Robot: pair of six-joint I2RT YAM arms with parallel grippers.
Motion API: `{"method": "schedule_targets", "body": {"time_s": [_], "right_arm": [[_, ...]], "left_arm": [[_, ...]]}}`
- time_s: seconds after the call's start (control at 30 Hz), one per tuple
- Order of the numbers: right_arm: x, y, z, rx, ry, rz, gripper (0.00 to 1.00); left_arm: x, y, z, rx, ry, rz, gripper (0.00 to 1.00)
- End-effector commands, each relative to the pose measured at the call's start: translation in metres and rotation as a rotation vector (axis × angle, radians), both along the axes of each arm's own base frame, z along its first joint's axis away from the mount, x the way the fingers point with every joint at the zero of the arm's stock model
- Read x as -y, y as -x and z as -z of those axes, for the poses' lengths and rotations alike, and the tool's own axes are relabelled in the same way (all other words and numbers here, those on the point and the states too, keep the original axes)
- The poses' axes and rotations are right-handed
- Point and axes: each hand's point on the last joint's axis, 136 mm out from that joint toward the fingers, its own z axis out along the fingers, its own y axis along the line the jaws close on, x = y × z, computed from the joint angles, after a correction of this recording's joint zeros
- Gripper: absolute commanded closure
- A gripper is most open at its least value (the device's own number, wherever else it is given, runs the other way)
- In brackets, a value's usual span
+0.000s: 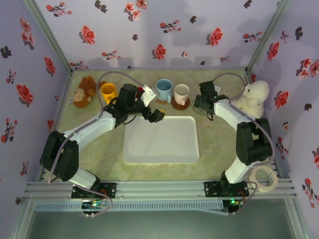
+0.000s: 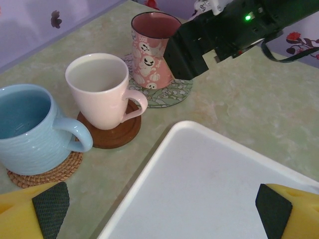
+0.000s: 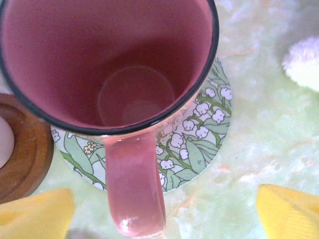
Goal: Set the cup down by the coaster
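Right claw (image 3: 162, 211) gaping wide, nothing in it — the pink cup (image 3: 114, 74) stands on the floral coaster (image 3: 199, 144), handle between the fingers (image 3: 35, 214). A crooked retreat could clip that handle — tipping it into the white mug (image 2: 99, 89) beside the coaster. Left claw (image 2: 159, 209) empty, wide too.

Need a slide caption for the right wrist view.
Open right claw over the pink ceramic mug standing on the round lily-patterned coaster, handle toward the camera.

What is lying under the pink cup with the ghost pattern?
A round coaster with white flowers and green leaves lies under the pink cup. Its edge shows around the base; its middle is covered by the cup.
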Motion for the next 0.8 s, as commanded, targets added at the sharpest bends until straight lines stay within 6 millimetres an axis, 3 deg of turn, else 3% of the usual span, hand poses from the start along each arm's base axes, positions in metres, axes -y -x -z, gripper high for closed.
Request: {"method": "schedule_targets", "body": {"time_s": [0.0,0.2,0.43,0.63,0.77], "right_arm": [[0.010,0.010,-0.015,0.020,0.018,0.032,0.01],[0.019,0.021,-0.045,0.086,0.038,0.041,0.01],[0.028,0.037,-0.081,0.232,0.045,0.026,0.01],[0.028,0.052,-0.098,0.367,0.056,-0.050,0.01],[0.033,0.062,-0.099,0.447,0.112,-0.093,0.01]], "left_arm": [[-0.002,-0.005,-0.014,0.042,-0.005,-0.046,0.01],[-0.011,-0.019,-0.031,0.109,-0.013,-0.145,0.00],[-0.042,-0.034,-0.086,0.243,0.028,-0.344,0.01],[-0.085,-0.043,-0.118,0.334,0.029,-0.569,0.01],[-0.132,-0.050,-0.115,0.371,-0.042,-0.789,0.00]]}}
